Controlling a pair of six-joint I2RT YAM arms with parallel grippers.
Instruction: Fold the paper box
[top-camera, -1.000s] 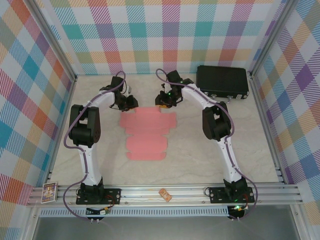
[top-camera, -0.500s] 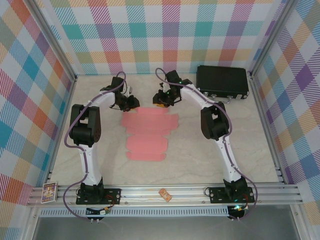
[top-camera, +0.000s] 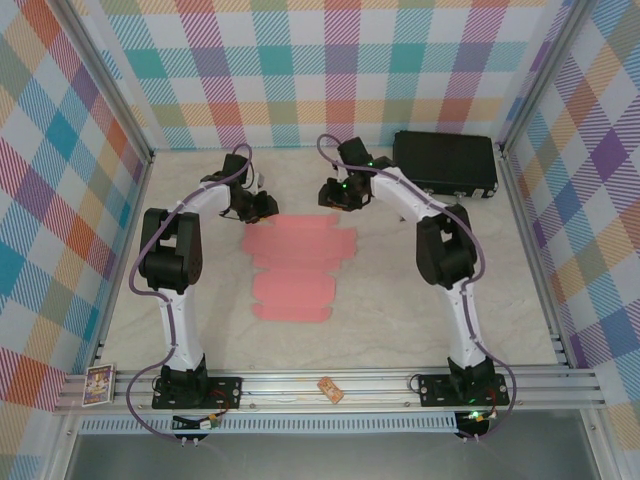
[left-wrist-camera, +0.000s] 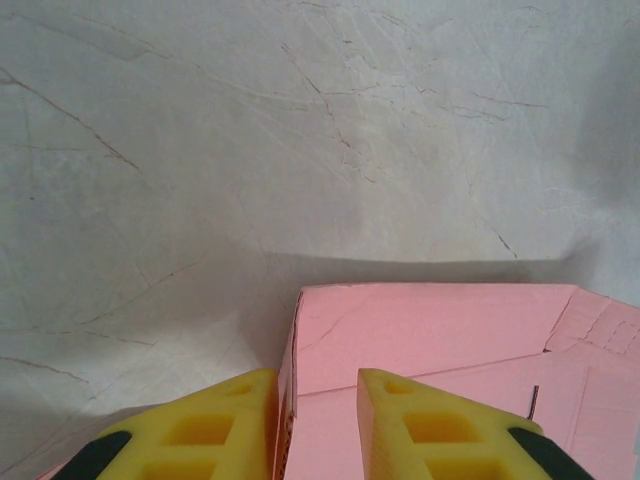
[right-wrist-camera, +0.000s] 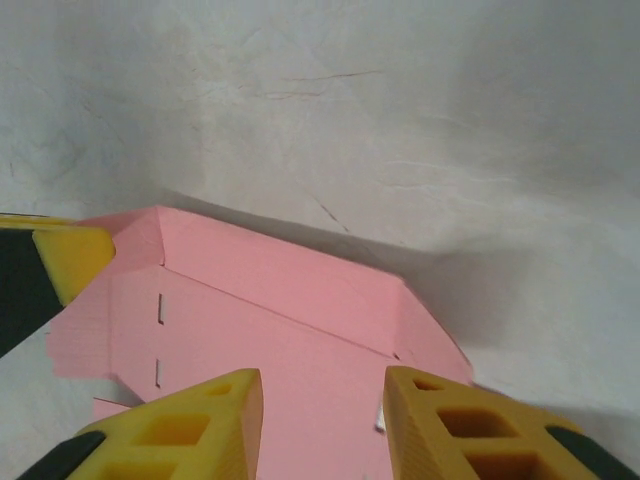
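The paper box (top-camera: 300, 255) lies as a flat salmon-pink die-cut sheet in the middle of the table. My left gripper (top-camera: 265, 207) is at its far left corner. In the left wrist view the yellow fingers (left-wrist-camera: 318, 385) stand a little apart, and a raised side flap (left-wrist-camera: 285, 390) rests against the inner face of the left finger. My right gripper (top-camera: 328, 195) hovers at the sheet's far edge. Its fingers (right-wrist-camera: 323, 385) are open over the pink sheet (right-wrist-camera: 280, 320), touching nothing. The left gripper's yellow fingertip (right-wrist-camera: 70, 255) shows at the far flap's corner.
A black hard case (top-camera: 445, 165) lies at the back right near the wall. A playing card (top-camera: 99, 383) and a small brown item (top-camera: 331, 389) sit on the front rail. Checked walls close in the table on three sides.
The right gripper has pulled back and slightly right off the sheet's far edge and opened wider; its elbow swung right. The left arm has stayed put.
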